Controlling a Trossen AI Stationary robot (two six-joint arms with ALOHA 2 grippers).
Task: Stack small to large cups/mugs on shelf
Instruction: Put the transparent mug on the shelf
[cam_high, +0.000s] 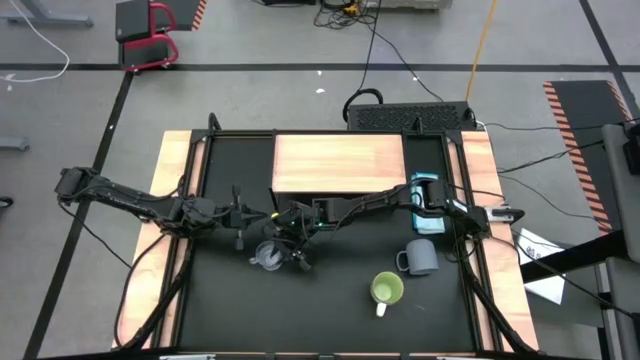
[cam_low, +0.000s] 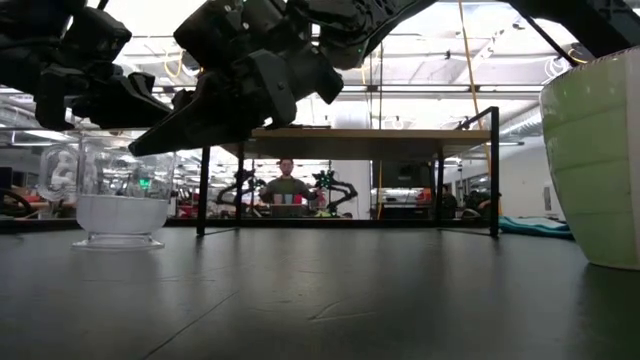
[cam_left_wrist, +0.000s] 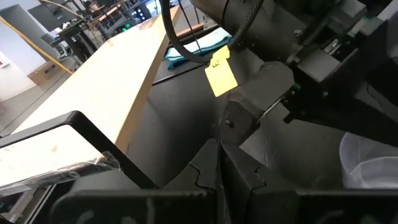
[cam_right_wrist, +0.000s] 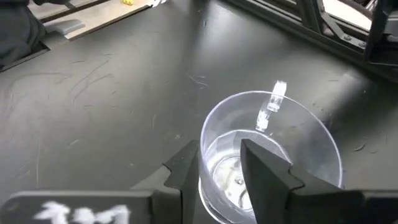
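The small clear glass cup (cam_high: 268, 257) (cam_right_wrist: 273, 155) stands upright on its base on the black table, left of centre. My right gripper (cam_high: 286, 250) (cam_right_wrist: 214, 155) reaches across from the right and is open over the cup's rim, one finger on each side of its wall. The grey-blue mug (cam_high: 422, 256) and the lime-green mug (cam_high: 386, 290) (cam_low: 595, 160) stand on the table at the right. The light-wood shelf (cam_high: 338, 163) (cam_low: 370, 133) stands at the far side with nothing on top. My left gripper (cam_high: 246, 216) (cam_left_wrist: 217, 171) is shut, just left of the right gripper. My right gripper comes slanting down from the table's right. One finger (cam_right_wrist: 264, 168) is inside the glass cup and the other (cam_right_wrist: 183, 171) outside its near wall (cam_right_wrist: 202, 158). A gap shows beside the inner finger. Whether the outer finger touches the wall I cannot tell.
Light-wood strips (cam_high: 178, 190) run along both sides of the black table. The near-left part of the table (cam_high: 230, 310) is bare. Far beyond the table in the low view a person (cam_low: 287, 185) sits at another robot.
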